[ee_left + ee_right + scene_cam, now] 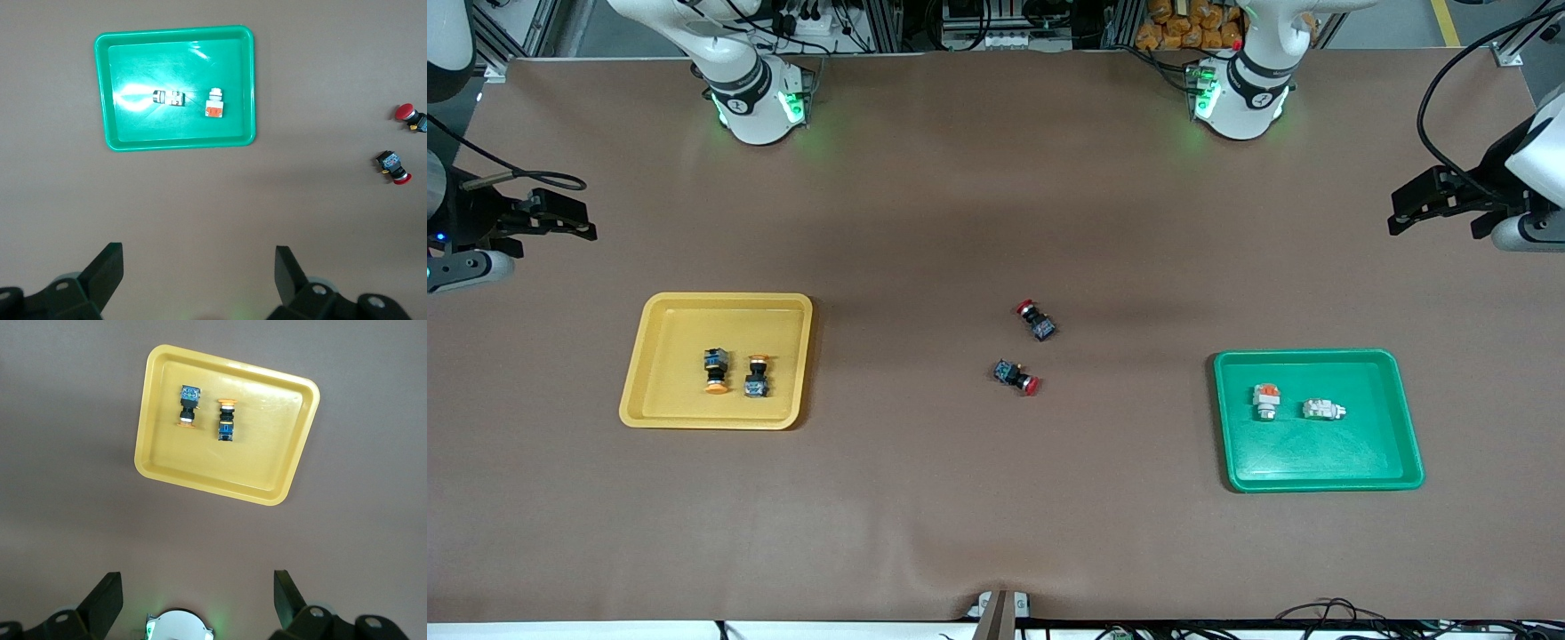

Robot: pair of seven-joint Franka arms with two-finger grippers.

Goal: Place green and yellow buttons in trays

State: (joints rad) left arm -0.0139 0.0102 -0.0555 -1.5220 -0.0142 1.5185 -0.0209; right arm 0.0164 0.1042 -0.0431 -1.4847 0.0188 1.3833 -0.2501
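The yellow tray (667, 329) lies toward the right arm's end of the table. Two black-blue switches with orange-yellow caps (714, 371) (757, 376) lie in it, also in the right wrist view (189, 405) (226, 420). The green tray (1316, 462) lies toward the left arm's end. Two white-grey switches (1265, 402) (1323, 410) lie in it, also in the left wrist view (214, 103) (168, 97). My left gripper (1405, 212) (198, 267) is open and empty, high over its end of the table. My right gripper (578, 218) (197, 593) is open and empty, high over its end.
Two black-blue switches with red caps (1037, 320) (1016, 376) lie on the brown mat between the trays, also in the left wrist view (408, 117) (392, 165). The right arm's base (179, 625) shows below its gripper.
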